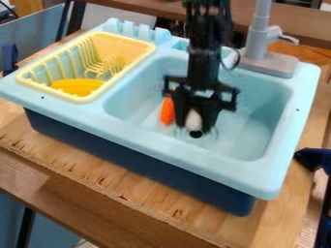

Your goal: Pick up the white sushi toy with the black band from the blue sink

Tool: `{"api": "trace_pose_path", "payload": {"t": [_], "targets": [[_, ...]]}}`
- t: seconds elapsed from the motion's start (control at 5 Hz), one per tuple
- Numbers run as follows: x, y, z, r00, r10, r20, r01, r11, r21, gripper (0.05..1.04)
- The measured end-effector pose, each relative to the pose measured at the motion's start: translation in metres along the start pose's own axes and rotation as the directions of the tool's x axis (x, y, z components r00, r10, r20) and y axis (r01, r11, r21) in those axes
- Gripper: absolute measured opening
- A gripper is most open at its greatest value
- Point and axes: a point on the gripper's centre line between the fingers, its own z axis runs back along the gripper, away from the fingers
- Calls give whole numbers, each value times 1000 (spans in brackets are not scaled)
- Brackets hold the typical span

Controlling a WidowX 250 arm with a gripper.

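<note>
The black gripper (pixel 195 121) hangs down into the light blue sink basin (pixel 252 138), low over its middle. A white object (pixel 194 119) shows at the gripper's lower end, close above the dark drain; whether it is held cannot be made out. Just left of the gripper, an orange carrot-like object (pixel 167 111) is in the basin, partly hidden behind the black gripper parts. In the yellow dish rack (pixel 85 98) on the left lies a yellow, elongated object (pixel 77 86).
A grey faucet (pixel 268 62) rises at the sink's back right. Raised basin walls surround the gripper, and the rack adjoins the basin's left side. The sink unit stands on a wooden board (pixel 123 186). A dark blue object (pixel 317 162) is at the right edge.
</note>
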Motion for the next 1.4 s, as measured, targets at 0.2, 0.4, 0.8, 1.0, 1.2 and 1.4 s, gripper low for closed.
{"api": "trace_pose_path", "payload": {"t": [0.2, 0.4, 0.8, 1.0, 1.2, 1.4], "targets": [[2, 4, -2, 1000, 19, -5, -19, 1000, -8, 525], [1, 9, -4, 999, 44, -23, -44, 999, -10, 599], [1, 6, 6, 999, 38, 8, -38, 999, 0, 1005], [2, -4, 35, 996, 20, 82, -20, 1000, -9, 1001], [-4, -3, 69, 988, 13, 153, -13, 1000, 2, 1001], [-8, 0, 94, 983, 20, 183, -23, 1000, 14, 1001]]}}
